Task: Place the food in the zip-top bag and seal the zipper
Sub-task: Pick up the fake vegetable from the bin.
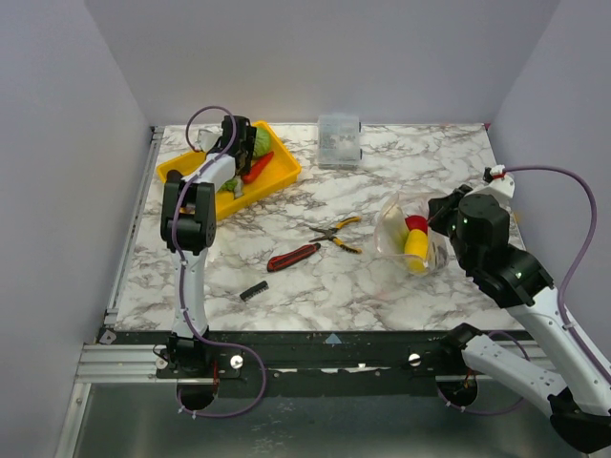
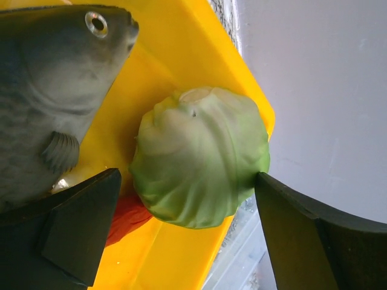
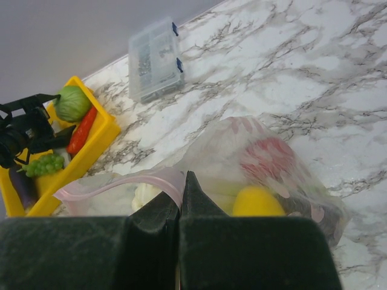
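Top external shows the yellow tray (image 1: 284, 157) far left and the zip-top bag (image 1: 393, 221) right, its floppy mouth pinched in the closed right gripper (image 3: 181, 194). Jaws wide, the left gripper (image 2: 184, 196) straddles the tray's cabbage (image 2: 199, 151): probably light, hard, slick; best squeezed across its middle.

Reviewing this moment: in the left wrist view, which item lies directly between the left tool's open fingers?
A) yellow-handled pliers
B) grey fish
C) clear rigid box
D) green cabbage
D: the green cabbage sits centred in the gap of the open left tool, inside the yellow tray, while the grey fish lies off to one side, outside the fingers.
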You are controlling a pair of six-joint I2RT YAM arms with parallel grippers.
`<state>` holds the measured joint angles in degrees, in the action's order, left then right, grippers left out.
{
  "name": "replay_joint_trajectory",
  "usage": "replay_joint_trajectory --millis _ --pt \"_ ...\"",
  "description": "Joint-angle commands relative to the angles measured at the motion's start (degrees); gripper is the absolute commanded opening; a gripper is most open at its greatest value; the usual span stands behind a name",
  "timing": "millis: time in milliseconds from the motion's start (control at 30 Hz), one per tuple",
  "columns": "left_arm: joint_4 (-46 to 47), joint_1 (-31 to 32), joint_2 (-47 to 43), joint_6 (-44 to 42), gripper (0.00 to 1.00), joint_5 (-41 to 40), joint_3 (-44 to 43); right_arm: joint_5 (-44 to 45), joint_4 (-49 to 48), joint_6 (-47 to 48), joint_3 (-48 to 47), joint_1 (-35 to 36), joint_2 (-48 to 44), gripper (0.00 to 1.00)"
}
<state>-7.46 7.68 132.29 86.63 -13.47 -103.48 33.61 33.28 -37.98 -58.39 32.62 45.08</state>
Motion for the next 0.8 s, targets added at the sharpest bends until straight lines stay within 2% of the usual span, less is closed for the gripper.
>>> replay_joint_trajectory --millis 0,167,233,333,467,567,767 --pt "-3.39 1.35 0.36 3.10 0.87 -2.72 -1.46 2.35 -0.31 -0.30 -2.21 0.16 -0.17 0.00" --pt "-2.42 1.47 -0.42 6.32 0.52 -3.78 0.69 2.17 -0.22 -0.35 -2.93 0.16 0.01 0.00" --pt "-1.27 1.46 -0.96 6.79 0.42 -4.35 1.98 2.26 -0.17 -0.35 -2.96 0.11 -0.25 0.00" --pt "-0.07 1.46 -1.47 6.07 0.19 -4.04 3.18 2.38 -0.14 -0.44 -2.79 0.16 -0.39 0.00" --pt "3.85 1.22 -3.53 5.12 0.01 -1.79 7.47 2.19 -0.23 -0.66 -2.52 0.16 -0.42 0.00" --pt "11.98 0.76 -7.61 2.27 0.00 1.13 14.76 2.07 -0.23 -0.59 -2.28 0.18 -0.51 0.00" --pt "18.07 0.40 -18.96 -1.22 0.00 4.71 29.41 2.81 -0.72 -0.49 -0.96 0.16 -1.29 0.00"
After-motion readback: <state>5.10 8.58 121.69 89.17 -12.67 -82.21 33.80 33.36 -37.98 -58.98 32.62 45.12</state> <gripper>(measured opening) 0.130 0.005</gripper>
